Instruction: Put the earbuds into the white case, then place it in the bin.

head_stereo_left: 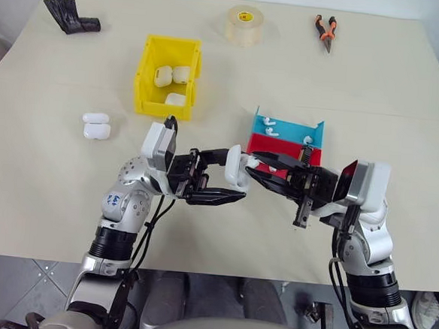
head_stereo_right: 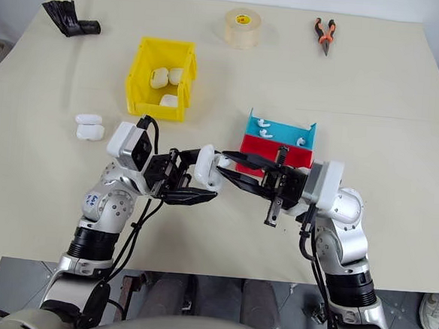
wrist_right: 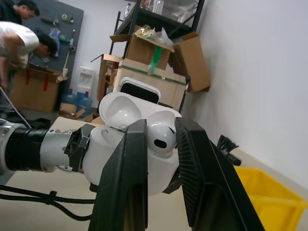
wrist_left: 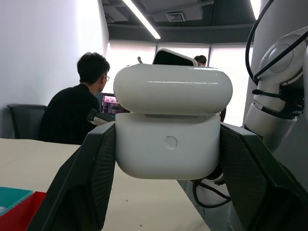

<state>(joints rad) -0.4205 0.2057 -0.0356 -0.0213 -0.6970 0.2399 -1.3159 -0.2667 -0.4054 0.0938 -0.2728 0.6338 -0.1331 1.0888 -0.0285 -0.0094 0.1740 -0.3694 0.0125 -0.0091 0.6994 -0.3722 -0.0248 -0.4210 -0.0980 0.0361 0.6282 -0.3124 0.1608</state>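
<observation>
Left eye view shows a wide beige-covered table [head_stereo_left: 59, 191] with a bright yellow open-topped rectangular plastic bin [head_stereo_left: 167, 76] as the landmark; three small rounded glossy white cases [head_stereo_left: 173, 76] lie inside it. Right of the bin and nearer the robot stands a shallow blue tray [head_stereo_left: 287, 130] with several tiny white stemmed earbuds [head_stereo_left: 268, 122] in it, touching a shallow red tray [head_stereo_left: 282, 148] just in front. Left of the bin, one more white case rests on the table. Nearer the robot than the bin, the left gripper [head_stereo_left: 229, 182] is pressed onto a white case [wrist_left: 168, 144] with its hinged lid raised, held above the table. The right gripper [wrist_right: 161, 144] pinches one glossy white earbud [wrist_right: 161, 137] between its two black fingers, right at the case's open mouth.
</observation>
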